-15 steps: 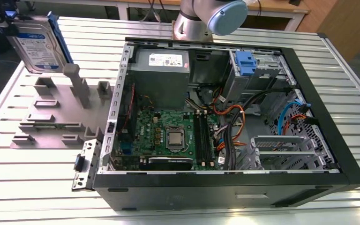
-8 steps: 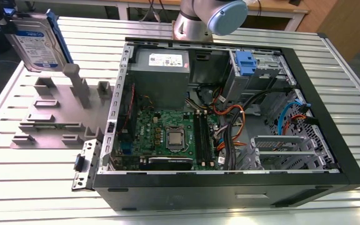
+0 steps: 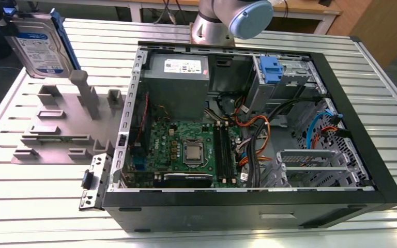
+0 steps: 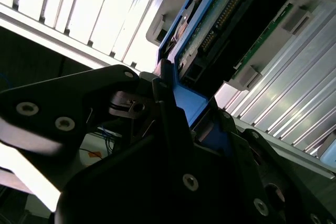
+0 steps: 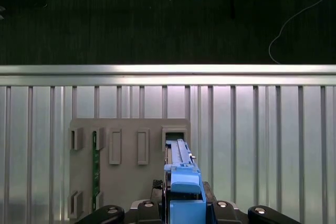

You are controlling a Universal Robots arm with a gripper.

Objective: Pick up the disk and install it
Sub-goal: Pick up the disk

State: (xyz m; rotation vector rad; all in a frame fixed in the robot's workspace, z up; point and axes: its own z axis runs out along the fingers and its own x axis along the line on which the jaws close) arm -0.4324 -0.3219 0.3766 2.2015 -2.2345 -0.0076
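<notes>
Right now my claw (image 5: 185,206) is clamped on the disk (image 3: 40,46), holding it on edge at the grey holder's (image 3: 54,138) far end, left of the open computer case (image 3: 254,205).

Silver-grey arm (image 3: 209,26) with pale blue joint cap (image 3: 252,18); black fingers (image 4: 68,103) bearing silver screws (image 4: 27,108).

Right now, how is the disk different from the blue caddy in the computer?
The disk stands on edge outside the case, gripped by the tool; the blue caddy sits inside the case. The disk shows a silver body with a label; the caddy is plain blue. Both have blue plastic.
</notes>
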